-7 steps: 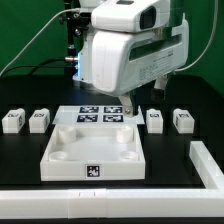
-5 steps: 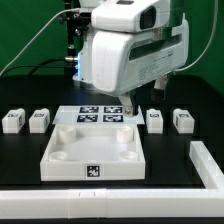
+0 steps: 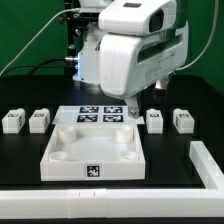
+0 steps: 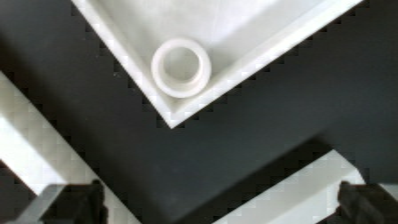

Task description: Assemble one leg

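Where the legs lie: all on the black table (image 3: pixel 20 165), none in the gripper and none in the tabletop.
Legs, counted: four. The outer left leg (image 3: pixel 12 121) and inner left leg (image 3: pixel 39 120) sit side by side at the exterior view's left. The inner right leg (image 3: pixel 154 120) and outer right leg (image 3: pixel 183 121) sit side by side at its right. The two pairs are well apart.
Tabletop (image 3: pixel 95 160): one, white and square, lying flat between the two pairs and nearer the camera, with one tag on its front edge.
Marker board (image 3: pixel 100 113): one, just behind the tabletop. Four tags can be counted on it, and the arm hides a bit of its far edge.
White rail (image 3: pixel 205 165): one, running along the front of the table and up the exterior view's right.
Gripper (image 4: pixel 217 204): one, hanging high above the table near a front corner of the tabletop and touching nothing.
Jaws: spread wide, with dark table and part of the white rail between them.
Only the exterior view shows: all four legs, the marker board, and the whole tabletop.
Only the wrist view shows: one corner of the tabletop close up with a single round socket (image 4: pixel 180 65) in it.
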You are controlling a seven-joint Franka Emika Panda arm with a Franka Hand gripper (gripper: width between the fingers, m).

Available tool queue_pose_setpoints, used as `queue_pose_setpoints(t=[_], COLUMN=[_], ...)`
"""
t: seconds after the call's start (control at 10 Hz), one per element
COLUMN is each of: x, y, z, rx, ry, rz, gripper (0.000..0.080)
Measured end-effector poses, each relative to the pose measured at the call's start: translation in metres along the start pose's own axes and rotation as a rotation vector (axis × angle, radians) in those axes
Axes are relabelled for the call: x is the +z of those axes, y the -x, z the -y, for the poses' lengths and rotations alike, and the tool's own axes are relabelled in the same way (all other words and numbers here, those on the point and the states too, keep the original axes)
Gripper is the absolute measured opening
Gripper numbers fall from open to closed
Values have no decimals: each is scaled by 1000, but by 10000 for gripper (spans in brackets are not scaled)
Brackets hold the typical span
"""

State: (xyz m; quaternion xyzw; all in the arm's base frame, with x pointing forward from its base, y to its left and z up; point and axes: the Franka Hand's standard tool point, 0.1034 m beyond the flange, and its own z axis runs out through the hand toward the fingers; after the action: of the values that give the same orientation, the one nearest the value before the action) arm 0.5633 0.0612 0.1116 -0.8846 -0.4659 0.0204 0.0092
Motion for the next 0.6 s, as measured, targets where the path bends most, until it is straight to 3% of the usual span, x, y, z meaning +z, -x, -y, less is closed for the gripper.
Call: queue_pose_setpoints(t=[0.2, 0.3, 0.4, 0.6], x=[1, 4, 8, 13], y=[1, 17, 46, 72], z=[0, 18, 35, 31], rx=[-38, -183, -360, -607], ry=[-1, 10, -5, -22], rz=[2, 0, 14, 19], gripper=[650, 650, 650, 650])
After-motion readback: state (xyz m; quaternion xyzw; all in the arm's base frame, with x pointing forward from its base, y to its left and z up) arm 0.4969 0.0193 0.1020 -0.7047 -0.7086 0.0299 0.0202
